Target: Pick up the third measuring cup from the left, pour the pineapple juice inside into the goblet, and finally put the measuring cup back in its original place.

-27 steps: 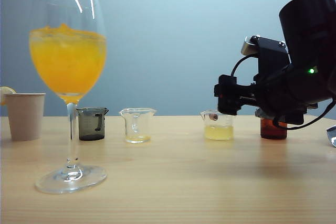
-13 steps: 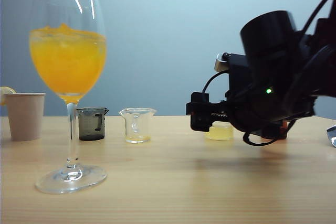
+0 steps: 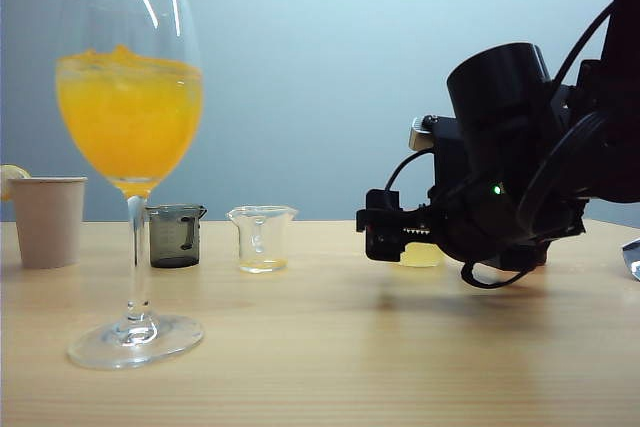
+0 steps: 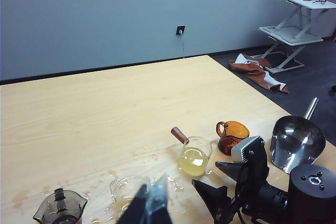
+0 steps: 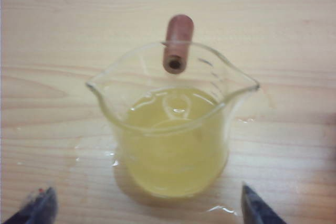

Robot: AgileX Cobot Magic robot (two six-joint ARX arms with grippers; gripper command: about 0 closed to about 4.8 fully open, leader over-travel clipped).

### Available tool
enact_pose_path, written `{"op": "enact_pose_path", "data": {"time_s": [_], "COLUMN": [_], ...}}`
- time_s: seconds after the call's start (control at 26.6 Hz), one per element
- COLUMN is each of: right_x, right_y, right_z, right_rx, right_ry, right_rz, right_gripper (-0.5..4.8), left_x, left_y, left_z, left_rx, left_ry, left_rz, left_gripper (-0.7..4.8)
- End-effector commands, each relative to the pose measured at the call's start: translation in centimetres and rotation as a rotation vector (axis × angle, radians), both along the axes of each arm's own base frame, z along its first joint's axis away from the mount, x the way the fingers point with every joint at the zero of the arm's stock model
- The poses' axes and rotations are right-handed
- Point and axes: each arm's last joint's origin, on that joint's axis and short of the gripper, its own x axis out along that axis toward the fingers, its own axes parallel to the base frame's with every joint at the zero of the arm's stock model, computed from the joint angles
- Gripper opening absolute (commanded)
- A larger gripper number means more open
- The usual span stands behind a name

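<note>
The third measuring cup [image 5: 173, 129] is squat and clear, with a reddish-brown stub handle [image 5: 177, 43] at its rim. It stands on the table and holds pale yellow pineapple juice [image 5: 173, 145]. My right gripper [image 5: 147, 208] is open, one fingertip on each side of the cup's base, not touching it. In the exterior view the right gripper [image 3: 385, 237] hides most of the cup, and only a patch of juice [image 3: 420, 255] shows. The goblet [image 3: 130, 147] stands at the near left, filled with orange drink. My left gripper [image 4: 152, 208] hangs shut above the second clear cup [image 4: 126, 190].
A dark grey cup [image 3: 175, 235] and a narrower clear cup [image 3: 262, 238] stand left of the third cup. A beige paper cup [image 3: 47, 219] is at the far left. An amber cup [image 4: 232, 135] and a metal scoop [image 4: 294, 140] lie right of the third cup. Spilled drops wet the wood around the cups.
My right arm has swung left and come down, bringing its open gripper level with the third cup and covering it in the exterior view. Nothing else has moved.
</note>
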Motion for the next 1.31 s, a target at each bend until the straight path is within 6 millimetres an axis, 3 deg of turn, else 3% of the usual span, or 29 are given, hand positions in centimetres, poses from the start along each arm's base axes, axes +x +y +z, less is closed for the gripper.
{"op": "enact_pose_path", "data": {"time_s": [0.04,0.56,0.98,1.31], "right_x": [0.5,3.8,5.5,5.6], "right_y": [0.3,1.7,0.1,-0.1], "right_z": [0.0,-0.2,-0.3,-0.4], "right_rx": [0.014,0.011,0.017,0.001], "right_ry": [-0.017,-0.044,-0.026,-0.019], "right_rz": [-0.003,-0.063,-0.070,-0.005], "right_gripper": [4.79,4.79,4.79,4.79], "left_x": [-0.1,-0.1,-0.1,-0.1], "left_y": [0.0,0.0,0.0,0.0], "left_z": [0.3,0.3,0.3,0.3], "left_rx": [-0.009,-0.009,-0.009,-0.009], "left_ry": [-0.018,-0.018,-0.017,-0.017], "left_rz": [-0.005,-0.010,-0.011,-0.012], "left_gripper": [-0.05,-0.05,-0.05,-0.05]}}
